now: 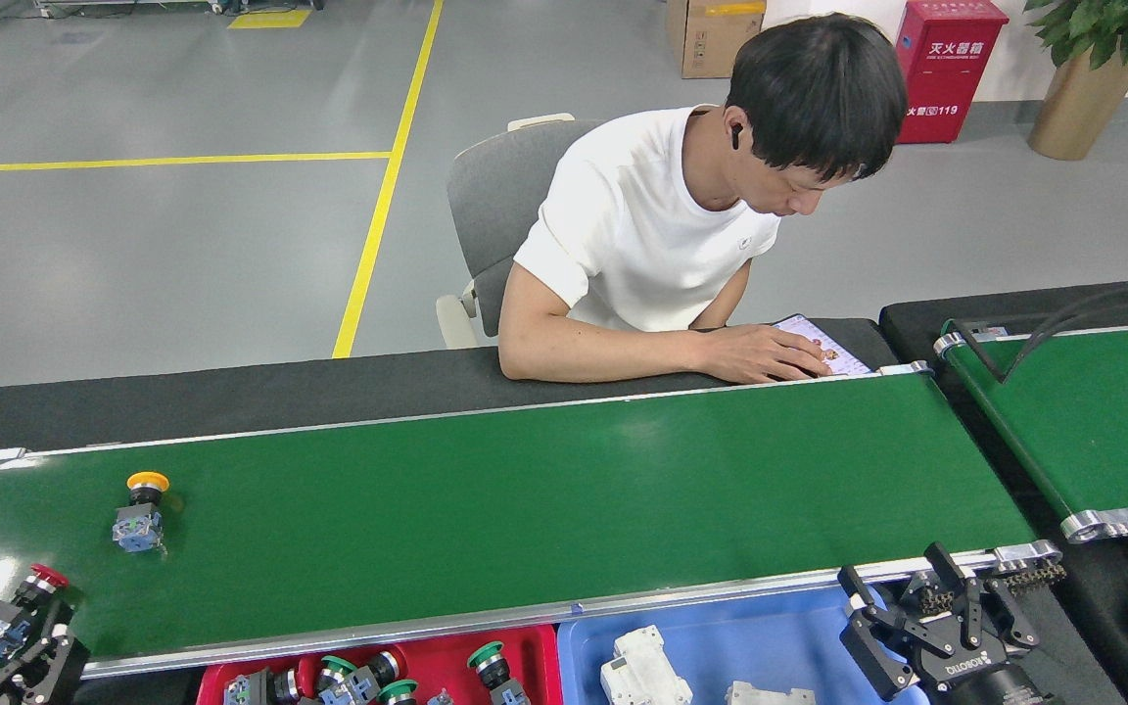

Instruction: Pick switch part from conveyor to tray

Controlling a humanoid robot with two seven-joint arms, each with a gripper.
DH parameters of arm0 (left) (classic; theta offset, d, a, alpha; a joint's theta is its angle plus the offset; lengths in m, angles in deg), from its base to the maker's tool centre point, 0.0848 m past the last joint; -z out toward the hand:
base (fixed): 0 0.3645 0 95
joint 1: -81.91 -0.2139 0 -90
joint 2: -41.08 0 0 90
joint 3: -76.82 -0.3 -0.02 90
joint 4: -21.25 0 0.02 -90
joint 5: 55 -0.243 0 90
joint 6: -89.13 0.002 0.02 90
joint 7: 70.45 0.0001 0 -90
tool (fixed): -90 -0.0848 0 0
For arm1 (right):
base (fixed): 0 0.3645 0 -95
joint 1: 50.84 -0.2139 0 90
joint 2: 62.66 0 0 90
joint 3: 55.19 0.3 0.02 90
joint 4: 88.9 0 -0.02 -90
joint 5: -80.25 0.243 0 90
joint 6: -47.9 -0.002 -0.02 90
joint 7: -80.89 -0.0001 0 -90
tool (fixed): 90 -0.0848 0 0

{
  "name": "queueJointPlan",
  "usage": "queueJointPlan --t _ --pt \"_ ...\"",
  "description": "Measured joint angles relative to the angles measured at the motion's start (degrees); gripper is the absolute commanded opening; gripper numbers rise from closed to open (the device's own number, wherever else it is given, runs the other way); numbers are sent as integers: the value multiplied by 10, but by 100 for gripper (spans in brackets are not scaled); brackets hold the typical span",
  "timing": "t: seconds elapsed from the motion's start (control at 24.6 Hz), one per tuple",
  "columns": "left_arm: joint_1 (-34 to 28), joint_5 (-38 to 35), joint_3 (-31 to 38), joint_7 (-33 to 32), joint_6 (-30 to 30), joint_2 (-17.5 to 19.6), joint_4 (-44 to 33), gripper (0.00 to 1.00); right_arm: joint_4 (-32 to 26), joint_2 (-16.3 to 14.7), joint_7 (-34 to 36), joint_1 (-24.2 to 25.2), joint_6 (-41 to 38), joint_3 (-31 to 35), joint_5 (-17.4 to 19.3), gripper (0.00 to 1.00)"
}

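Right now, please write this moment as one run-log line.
left gripper: open at red-capped switch | right gripper: open, empty, above blue tray | yellow-capped switch: on conveyor

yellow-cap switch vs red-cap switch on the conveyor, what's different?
Cap colour: the yellow-cap switch has a yellow mushroom head, the red-cap switch a red one. Place: the yellow one sits mid-belt on the conveyor, the red one at the near left corner. Access: the yellow one stands free, while the red one lies right at the left end effector. Both share a black collar and a grey-blue contact block.
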Motion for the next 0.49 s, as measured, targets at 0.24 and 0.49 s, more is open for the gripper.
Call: queueJointPlan --t 0.24,0.49 --pt "45 0 -67 29 0 57 104 89 0 0 1 5 -23 0 13 99" --pt "67 1 -97 44 -17 74 141 5 0 0 1 7 -27 0 13 99"
